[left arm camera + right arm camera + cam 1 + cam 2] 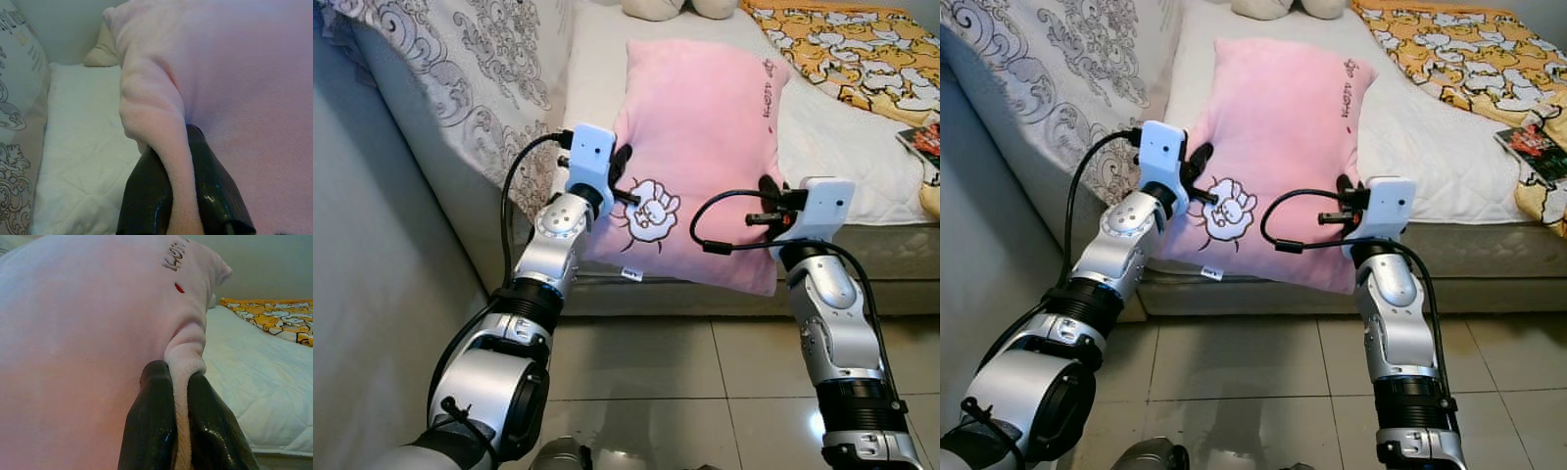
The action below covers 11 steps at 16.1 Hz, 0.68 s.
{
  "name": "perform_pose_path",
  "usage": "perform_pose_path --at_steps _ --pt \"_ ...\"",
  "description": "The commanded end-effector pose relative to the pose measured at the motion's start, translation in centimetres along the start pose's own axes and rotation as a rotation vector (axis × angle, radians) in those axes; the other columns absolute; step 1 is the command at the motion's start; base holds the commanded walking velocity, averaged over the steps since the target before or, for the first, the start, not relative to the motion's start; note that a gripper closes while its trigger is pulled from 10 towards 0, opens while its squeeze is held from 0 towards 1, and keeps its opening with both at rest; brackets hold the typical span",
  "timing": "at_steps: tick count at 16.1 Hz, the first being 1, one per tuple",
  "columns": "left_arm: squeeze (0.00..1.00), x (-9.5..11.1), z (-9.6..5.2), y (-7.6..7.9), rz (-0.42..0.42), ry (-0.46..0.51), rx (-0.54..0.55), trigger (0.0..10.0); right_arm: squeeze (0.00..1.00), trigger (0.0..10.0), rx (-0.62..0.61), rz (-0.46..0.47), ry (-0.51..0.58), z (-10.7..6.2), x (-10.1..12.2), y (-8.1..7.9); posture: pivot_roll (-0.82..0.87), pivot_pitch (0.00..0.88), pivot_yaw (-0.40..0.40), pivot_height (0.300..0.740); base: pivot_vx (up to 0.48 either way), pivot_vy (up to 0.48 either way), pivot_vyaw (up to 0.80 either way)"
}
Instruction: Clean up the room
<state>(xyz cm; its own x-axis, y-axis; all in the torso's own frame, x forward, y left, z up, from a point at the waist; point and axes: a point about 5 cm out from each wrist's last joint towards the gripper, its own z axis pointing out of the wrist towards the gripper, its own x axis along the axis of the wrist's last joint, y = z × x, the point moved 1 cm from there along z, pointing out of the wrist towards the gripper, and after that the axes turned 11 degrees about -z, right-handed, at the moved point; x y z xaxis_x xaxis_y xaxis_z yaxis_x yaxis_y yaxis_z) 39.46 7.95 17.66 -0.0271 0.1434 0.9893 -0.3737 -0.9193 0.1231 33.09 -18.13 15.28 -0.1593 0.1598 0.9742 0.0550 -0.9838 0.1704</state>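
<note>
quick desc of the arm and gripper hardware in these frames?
Two silver jointed arms with black ribbed wrist collars. Each carries a white boxy camera module with a looping black cable. Left gripper and right gripper each have two long glossy black fingers.

Pink pillow [700, 127] with a white cartoon print and small red mark. White quilted bed [842, 157], orange-and-white blanket [852, 49] far right. Grey scroll-patterned cover [460, 69] far left; black glossy fingers [151, 431].
</note>
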Motion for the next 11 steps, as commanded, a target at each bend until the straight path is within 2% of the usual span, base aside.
perform_pose_path --at_steps 1,3,5,9,11 --pt "0.00 1.26 0.34 -0.36 0.025 0.045 0.028 10.0 0.00 10.0 -0.061 0.000 0.020 0.04 0.40 1.27 0.11 0.021 -0.031 0.740 0.000 0.000 0.00" --pt "0.00 1.23 0.33 -0.33 0.027 0.045 0.028 10.0 0.00 10.0 -0.062 0.000 0.019 0.03 0.36 1.28 0.11 0.021 -0.030 0.740 0.000 0.000 0.00" --pt "0.00 1.19 0.34 -0.14 -0.009 0.045 0.005 10.0 0.00 10.0 -0.062 0.000 0.019 0.01 0.32 1.31 0.11 0.020 -0.031 0.740 0.000 0.000 0.00" --pt "0.00 1.24 0.42 -0.27 0.014 0.036 0.019 10.0 0.00 10.0 -0.064 -0.001 0.019 0.08 0.29 1.32 0.11 0.013 -0.029 0.740 0.000 0.000 0.00" --pt "0.00 1.26 0.47 -0.40 0.027 0.032 0.032 10.0 0.00 10.0 -0.065 0.000 0.020 0.13 0.31 1.31 0.11 0.012 -0.027 0.740 0.381 0.000 0.00"
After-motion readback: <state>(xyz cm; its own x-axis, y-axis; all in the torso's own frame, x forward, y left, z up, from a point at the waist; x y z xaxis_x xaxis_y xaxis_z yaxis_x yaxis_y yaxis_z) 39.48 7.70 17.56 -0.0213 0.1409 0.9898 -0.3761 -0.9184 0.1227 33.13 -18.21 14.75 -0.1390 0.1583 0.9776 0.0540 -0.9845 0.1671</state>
